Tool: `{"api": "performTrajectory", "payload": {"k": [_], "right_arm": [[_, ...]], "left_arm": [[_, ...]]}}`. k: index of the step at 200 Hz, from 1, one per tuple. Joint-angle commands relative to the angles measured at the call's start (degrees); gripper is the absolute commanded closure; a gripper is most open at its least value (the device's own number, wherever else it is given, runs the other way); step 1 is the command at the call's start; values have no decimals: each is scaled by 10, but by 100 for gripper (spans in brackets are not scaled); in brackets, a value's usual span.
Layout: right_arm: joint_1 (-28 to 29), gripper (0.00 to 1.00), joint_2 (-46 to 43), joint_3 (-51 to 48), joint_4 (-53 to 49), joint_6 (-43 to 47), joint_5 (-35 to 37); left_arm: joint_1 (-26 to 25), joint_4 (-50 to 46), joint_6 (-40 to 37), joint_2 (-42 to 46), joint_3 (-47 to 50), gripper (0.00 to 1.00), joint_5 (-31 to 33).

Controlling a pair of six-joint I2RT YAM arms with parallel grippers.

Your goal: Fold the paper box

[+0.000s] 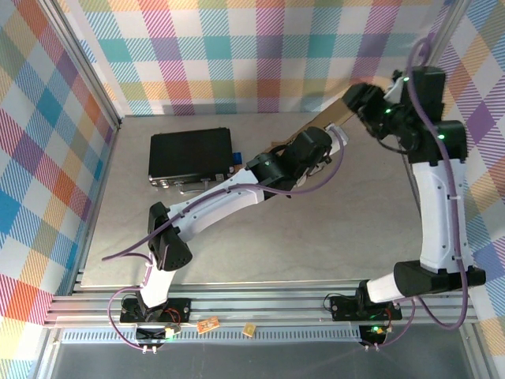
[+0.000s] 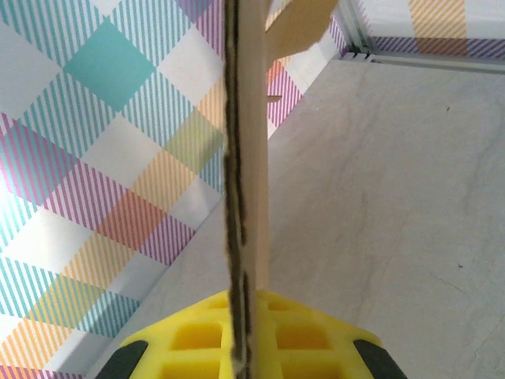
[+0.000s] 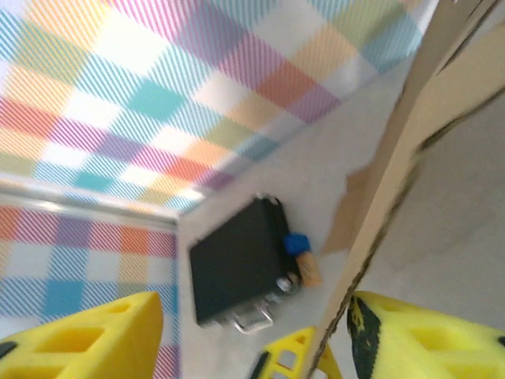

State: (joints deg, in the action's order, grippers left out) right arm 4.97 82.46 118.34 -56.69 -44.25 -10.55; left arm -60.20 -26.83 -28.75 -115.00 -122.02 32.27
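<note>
Top external view, entries listed left to right.

1. Black case (image 1: 189, 160): laid flat on the table (image 1: 260, 253), well apart from the work.
2. Left gripper (image 1: 322, 140): clenched on the paper box (image 1: 330, 116). In the left wrist view the sheet is seen edge-on, clamped between the yellow pads (image 2: 316, 339).
3. Paper box: apparently held clear of the table at the back right, between both grippers. Its long axis is judged to run from the left gripper toward the right.
4. Right gripper (image 1: 357, 101): jaws standing apart. In the right wrist view the sheet stands in the gap, beside one finger (image 3: 426, 339).

The sheet is carried by the left arm; a right-hand grip would require closing across it.
</note>
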Motion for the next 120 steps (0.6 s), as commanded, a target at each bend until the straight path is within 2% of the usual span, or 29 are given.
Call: {"api": "performTrajectory", "payload": {"k": [1,29,46,70,95,120], "right_arm": [[-62,33,17,74,-44,-43,14],[-153,33,37,72,-42,-104,-44],[-179,34,46,40,-4,-112,-87],[-183,35,51,-15,48,-85,-128],[-184,33,24,-148,155,-58,-182],[-183,32,6,-256,234,-40,-227]], "left_arm": [[10,10,20,60,-34,100,-2],[32,-42,87,94,-68,100,-59],[48,-69,124,114,-82,100,-94],[69,-88,171,150,-86,100,-149],[96,-117,239,185,-89,100,-191],[174,-159,371,220,-61,100,-265]]}}
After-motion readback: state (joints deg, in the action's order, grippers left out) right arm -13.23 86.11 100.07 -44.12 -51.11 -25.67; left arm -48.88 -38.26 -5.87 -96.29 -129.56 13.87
